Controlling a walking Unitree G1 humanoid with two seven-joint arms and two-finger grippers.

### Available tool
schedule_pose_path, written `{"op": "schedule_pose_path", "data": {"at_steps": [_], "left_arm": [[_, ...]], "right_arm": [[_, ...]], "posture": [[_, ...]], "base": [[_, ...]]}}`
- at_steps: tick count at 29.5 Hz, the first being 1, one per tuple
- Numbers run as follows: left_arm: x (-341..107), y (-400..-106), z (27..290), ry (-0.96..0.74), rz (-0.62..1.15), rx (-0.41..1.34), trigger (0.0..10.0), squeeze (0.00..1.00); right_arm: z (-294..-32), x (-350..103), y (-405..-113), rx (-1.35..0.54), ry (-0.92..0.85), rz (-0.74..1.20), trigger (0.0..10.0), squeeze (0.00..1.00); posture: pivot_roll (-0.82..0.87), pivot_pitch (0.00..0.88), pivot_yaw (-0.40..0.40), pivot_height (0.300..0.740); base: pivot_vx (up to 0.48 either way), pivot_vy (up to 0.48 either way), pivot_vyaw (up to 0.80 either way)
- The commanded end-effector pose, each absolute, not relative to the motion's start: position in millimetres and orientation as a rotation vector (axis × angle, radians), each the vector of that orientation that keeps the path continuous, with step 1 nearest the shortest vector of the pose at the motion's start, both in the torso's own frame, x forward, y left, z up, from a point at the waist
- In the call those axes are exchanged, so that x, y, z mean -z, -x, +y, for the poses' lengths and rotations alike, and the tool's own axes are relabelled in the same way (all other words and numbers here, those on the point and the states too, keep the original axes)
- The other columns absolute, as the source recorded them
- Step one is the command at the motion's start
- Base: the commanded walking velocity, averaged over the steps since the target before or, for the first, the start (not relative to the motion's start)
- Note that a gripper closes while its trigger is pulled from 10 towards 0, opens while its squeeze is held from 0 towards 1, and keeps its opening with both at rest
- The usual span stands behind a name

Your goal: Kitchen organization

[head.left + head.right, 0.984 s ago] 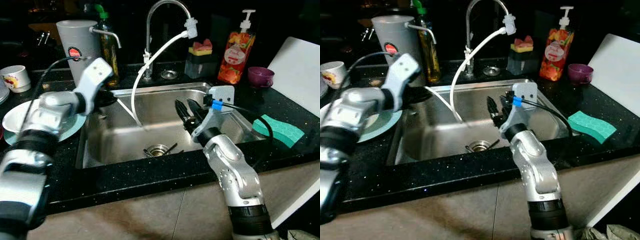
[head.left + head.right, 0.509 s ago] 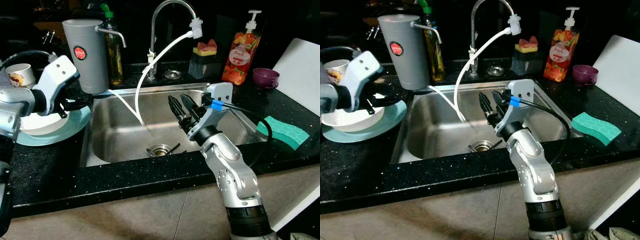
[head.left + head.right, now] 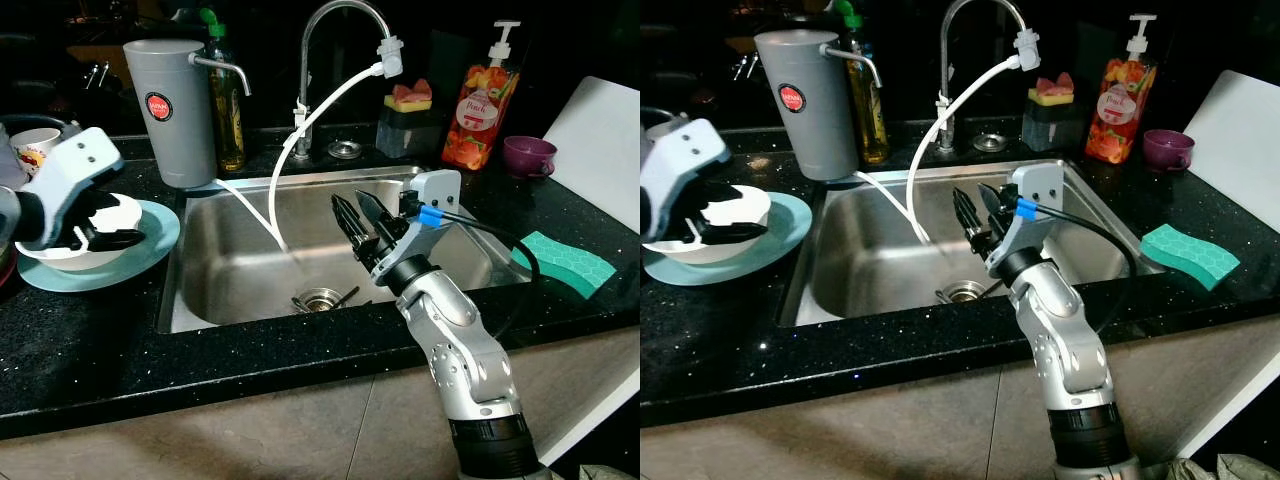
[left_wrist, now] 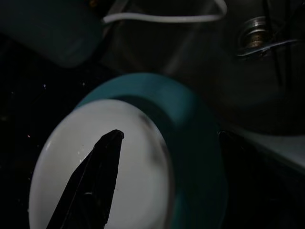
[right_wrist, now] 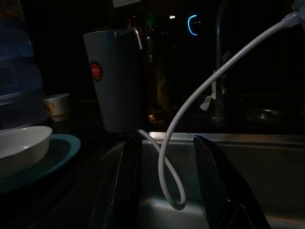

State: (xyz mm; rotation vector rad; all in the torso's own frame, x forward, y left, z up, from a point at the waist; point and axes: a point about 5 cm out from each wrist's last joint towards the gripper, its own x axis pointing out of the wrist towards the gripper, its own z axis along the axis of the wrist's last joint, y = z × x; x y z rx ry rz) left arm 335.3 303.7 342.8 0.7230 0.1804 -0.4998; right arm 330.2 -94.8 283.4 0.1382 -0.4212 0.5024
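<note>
Left claw open over white bowl (on teal plate); right claw parted, empty

No words can be read here: the grey jug beside the sink carries a round red badge, its lettering too small.

Head views are lit from the front and sharp; the sink glints, the background falls black. Both wrist views are dim, murky, softly blurred.
</note>
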Motion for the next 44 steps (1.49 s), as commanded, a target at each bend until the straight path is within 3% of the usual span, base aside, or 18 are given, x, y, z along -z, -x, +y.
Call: {"op": "schedule_pose_path", "data": {"at_steps": [1,20,22,26,27,28,29,31,32,42,44], "left_arm": [[-342,-330,309,-0.732,0.21,0.495,10.0,0.0],[-321,-334,333,-0.712,0.317,0.352,10.0,0.0],[-315,-334,334,-0.715,0.336,0.347,7.3,0.0],[-311,-334,336,-0.72,0.349,0.341,6.8,0.0],[-310,-334,336,-0.724,0.355,0.339,4.0,0.0],[-310,-334,336,-0.724,0.355,0.339,4.0,0.0],[-308,-335,337,-0.731,0.362,0.338,2.2,0.0],[-307,-335,337,-0.738,0.368,0.339,2.2,0.0],[-305,-335,337,-0.745,0.373,0.343,0.0,0.0],[-308,-337,330,-0.801,0.333,0.389,0.0,0.0],[-314,-338,320,-0.857,0.266,0.43,10.0,0.0]], "right_arm": [[-94,-281,-330,-0.506,-0.142,-0.423,10.0,0.0],[-94,-281,-329,-0.499,-0.151,-0.429,10.0,0.0],[-94,-281,-329,-0.499,-0.151,-0.429,10.0,0.0],[-94,-281,-328,-0.5,-0.15,-0.43,10.0,0.0],[-93,-282,-328,-0.502,-0.15,-0.433,10.0,0.0],[-93,-282,-328,-0.502,-0.15,-0.433,10.0,0.0],[-93,-282,-328,-0.503,-0.15,-0.434,10.0,0.0],[-93,-283,-328,-0.504,-0.15,-0.435,10.0,0.0],[-93,-283,-328,-0.504,-0.15,-0.435,10.0,0.0],[-93,-283,-329,-0.501,-0.151,-0.435,10.0,0.0],[-94,-284,-329,-0.5,-0.15,-0.436,10.0,0.0]], "posture": [[0.19,0.141,-0.014,0.74],[0.19,0.14,-0.01,0.74],[0.19,0.14,-0.01,0.74],[0.19,0.14,-0.01,0.74],[0.19,0.141,-0.011,0.74],[0.19,0.141,-0.011,0.74],[0.19,0.141,-0.011,0.74],[0.19,0.141,-0.011,0.74],[0.19,0.141,-0.011,0.74],[0.19,0.142,-0.012,0.74],[0.18,0.142,-0.012,0.74]], "base": [[0.0,0.0,0.0],[0.0,0.0,0.0],[0.0,0.0,0.0],[0.0,0.0,0.0],[0.0,0.0,0.0],[0.0,0.0,0.0],[0.0,0.0,0.0],[0.0,0.0,0.0],[0.0,0.0,0.0],[0.0,0.0,0.0],[0.0,0.0,0.0]]}}
